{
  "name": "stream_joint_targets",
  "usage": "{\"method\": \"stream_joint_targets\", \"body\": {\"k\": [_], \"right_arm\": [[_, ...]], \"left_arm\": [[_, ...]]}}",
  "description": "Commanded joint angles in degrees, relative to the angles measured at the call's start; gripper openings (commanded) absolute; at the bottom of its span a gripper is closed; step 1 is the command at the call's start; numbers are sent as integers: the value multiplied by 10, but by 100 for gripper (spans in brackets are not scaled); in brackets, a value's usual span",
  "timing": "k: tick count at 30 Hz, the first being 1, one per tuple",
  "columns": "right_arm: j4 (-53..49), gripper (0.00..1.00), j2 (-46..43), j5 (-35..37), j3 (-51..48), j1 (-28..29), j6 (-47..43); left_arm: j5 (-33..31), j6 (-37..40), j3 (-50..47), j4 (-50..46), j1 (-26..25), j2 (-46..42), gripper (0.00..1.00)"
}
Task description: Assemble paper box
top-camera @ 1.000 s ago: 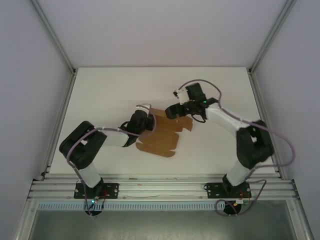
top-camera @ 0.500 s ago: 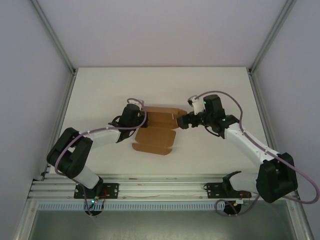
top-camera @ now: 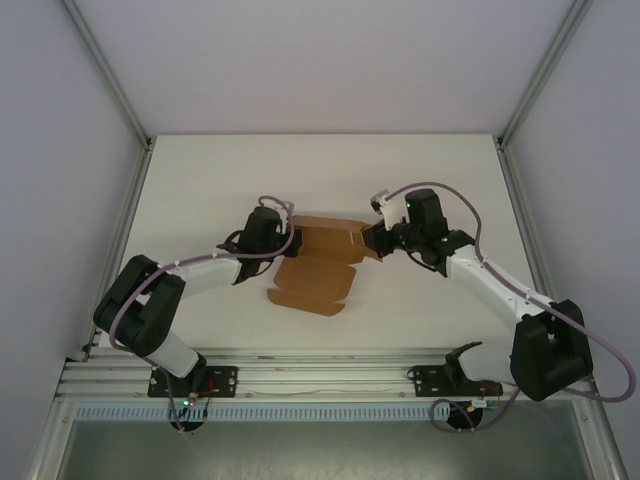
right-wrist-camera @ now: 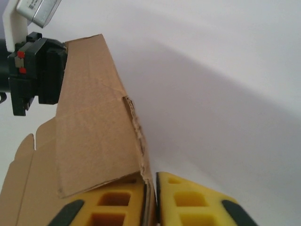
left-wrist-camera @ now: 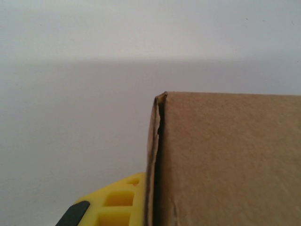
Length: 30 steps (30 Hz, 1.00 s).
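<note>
from above, the box [top-camera: 318,262] lies half-folded in the middle of the table [top-camera: 200,180], with the left gripper [top-camera: 287,240] at its left end and the right gripper [top-camera: 370,241] at its right. the right wrist view adds both yellow fingers [right-wrist-camera: 188,205] pinched together on a raised wall's edge. the left wrist view shows one finger [left-wrist-camera: 117,207] tight against the card, closed on that wall, its partner hidden behind.

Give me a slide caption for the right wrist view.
Right hand pinches one end of the box wall; left hand at the far end.
</note>
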Motion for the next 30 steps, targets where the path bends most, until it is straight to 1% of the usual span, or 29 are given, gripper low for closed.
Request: {"method": "stream_joint_targets", "body": {"k": [1,2,4,5,7,8,13,16,17,19,22,23,26,27,28,29,30], "right_arm": [[5,7,-11,-5,1,-2,10],[9,4,-16,1,-2,-2,17],[12,0,-24,16,-5,-1,26],[12,0,-26,22,-6,-1,28],[10,0,-30,34,-6,-1,31],[10,0,-31,39,-6,0,33],[7,0,-25,45,0,-1,46],[1,0,-18,47,6,0,50],[-2,0,-16,44,8,0,50],[3,0,-10,40,7,0,55],[16,0,-4,26,6,0,60],[19,2,0,17,7,0,62],[30,17,6,-1,9,0,66],[33,25,5,-2,9,0,65],[35,29,4,-1,9,0,63],[37,38,0,2,9,0,60],[36,49,-5,4,9,0,56]], "left_arm": [[-68,-10,25,-18,-2,3,2],[-85,-10,28,-23,-3,7,2],[-139,-8,35,-35,-10,16,2],[-160,0,39,-43,-14,22,2],[-227,7,48,-61,-25,37,2],[-251,13,52,-71,-28,45,2],[-382,-2,71,-118,-39,84,2],[-429,-9,96,-160,-44,109,2],[-430,-11,101,-164,-45,114,2],[-400,-2,100,-149,-48,117,2],[-323,13,84,-105,-52,104,2],[-287,17,78,-88,-53,96,2],[-186,20,45,-19,-54,63,0],[-163,18,34,0,-54,52,0],[-152,12,23,17,-55,41,0],[-146,9,12,31,-55,31,0],[-149,9,5,34,-55,24,0]]}}
